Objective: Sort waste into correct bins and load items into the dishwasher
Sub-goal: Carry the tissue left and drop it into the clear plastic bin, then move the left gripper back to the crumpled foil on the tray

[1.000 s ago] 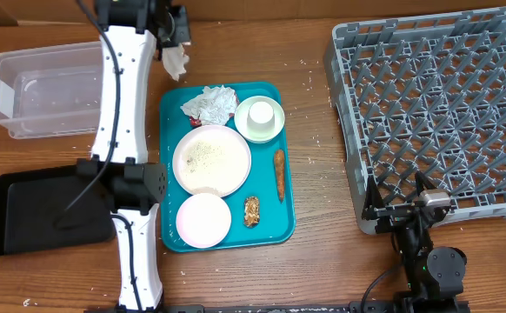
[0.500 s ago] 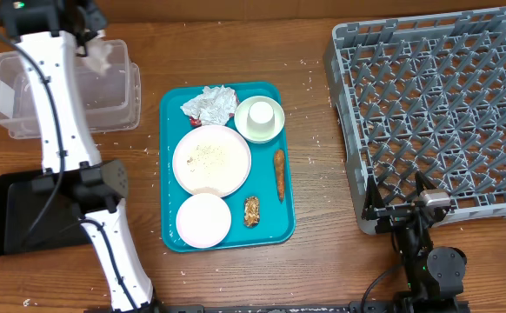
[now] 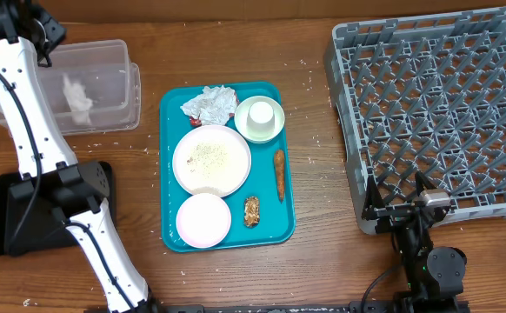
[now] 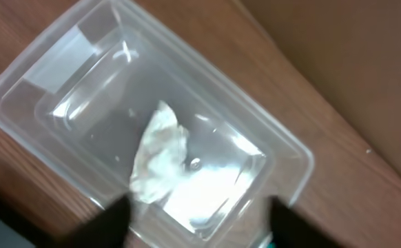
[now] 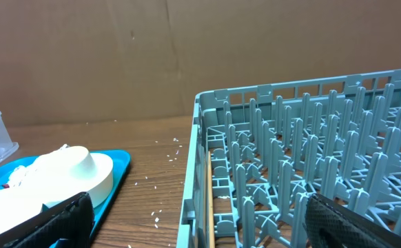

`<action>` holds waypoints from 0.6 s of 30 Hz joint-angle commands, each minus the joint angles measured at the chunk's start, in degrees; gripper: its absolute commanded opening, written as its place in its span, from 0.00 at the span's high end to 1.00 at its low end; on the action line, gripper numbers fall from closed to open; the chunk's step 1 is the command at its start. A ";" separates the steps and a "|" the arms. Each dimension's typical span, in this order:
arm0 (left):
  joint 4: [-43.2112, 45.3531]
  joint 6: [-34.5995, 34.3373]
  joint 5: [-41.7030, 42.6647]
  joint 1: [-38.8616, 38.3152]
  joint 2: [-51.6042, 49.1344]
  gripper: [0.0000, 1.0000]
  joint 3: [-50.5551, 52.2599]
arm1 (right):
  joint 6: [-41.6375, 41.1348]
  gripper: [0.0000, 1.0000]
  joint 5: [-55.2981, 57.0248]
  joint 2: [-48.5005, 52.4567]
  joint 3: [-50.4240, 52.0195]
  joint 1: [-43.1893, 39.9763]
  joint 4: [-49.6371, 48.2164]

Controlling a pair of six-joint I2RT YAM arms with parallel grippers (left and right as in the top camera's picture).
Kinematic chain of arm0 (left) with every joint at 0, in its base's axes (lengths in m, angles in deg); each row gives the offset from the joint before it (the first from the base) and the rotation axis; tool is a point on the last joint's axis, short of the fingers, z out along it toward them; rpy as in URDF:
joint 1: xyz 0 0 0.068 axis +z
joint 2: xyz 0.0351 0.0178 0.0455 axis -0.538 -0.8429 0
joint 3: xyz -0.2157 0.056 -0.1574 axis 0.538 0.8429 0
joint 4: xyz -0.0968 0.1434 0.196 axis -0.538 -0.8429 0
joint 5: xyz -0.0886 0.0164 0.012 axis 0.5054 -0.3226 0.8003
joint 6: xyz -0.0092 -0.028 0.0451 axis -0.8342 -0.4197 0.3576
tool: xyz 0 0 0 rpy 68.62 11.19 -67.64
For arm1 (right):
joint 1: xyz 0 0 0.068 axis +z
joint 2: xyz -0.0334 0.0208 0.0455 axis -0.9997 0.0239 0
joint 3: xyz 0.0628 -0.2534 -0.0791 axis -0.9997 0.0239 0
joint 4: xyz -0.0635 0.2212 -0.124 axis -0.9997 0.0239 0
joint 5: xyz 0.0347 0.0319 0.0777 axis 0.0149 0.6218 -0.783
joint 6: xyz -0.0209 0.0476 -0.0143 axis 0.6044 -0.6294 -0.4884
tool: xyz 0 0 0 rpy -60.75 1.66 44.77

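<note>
Squarely inside the clear bin [image 4: 83,114] lies the tissue [image 4: 160,155], left gripper [image 4: 197,229] spread above

Soft, even room light from above; shadows are faint. The left wrist view is smeared throughout: the clear bin [image 4: 94,127] under the left gripper [image 4: 197,224] shows white glare patches. The dark fingers [image 5: 56,222] of the right gripper [image 5: 207,227] sit out of focus; the rack [image 5: 311,158] beyond them is sharp

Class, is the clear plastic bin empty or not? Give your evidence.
Not empty: one crumpled white tissue lies inside the clear bin, visible in both the overhead and left wrist views.
</note>
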 commanded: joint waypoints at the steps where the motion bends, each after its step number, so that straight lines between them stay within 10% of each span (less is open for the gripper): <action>1: -1.46 -0.26 3.45 -0.04 -1.03 0.17 -0.87 | 0.20 0.00 0.07 -0.63 0.61 -0.15 -0.17; 4: -4.94 1.16 14.67 -0.02 -1.03 0.21 -0.87 | 0.20 0.00 0.07 -0.63 0.61 -0.15 -0.17; 7: -7.82 4.37 26.25 -0.07 -1.03 0.96 -0.87 | 0.17 0.00 0.07 -0.63 0.61 -0.15 -0.17; 18: -11.56 16.61 50.60 -6.29 1.03 0.69 -2.23 | 0.20 0.00 0.07 -0.63 0.61 -0.15 -0.17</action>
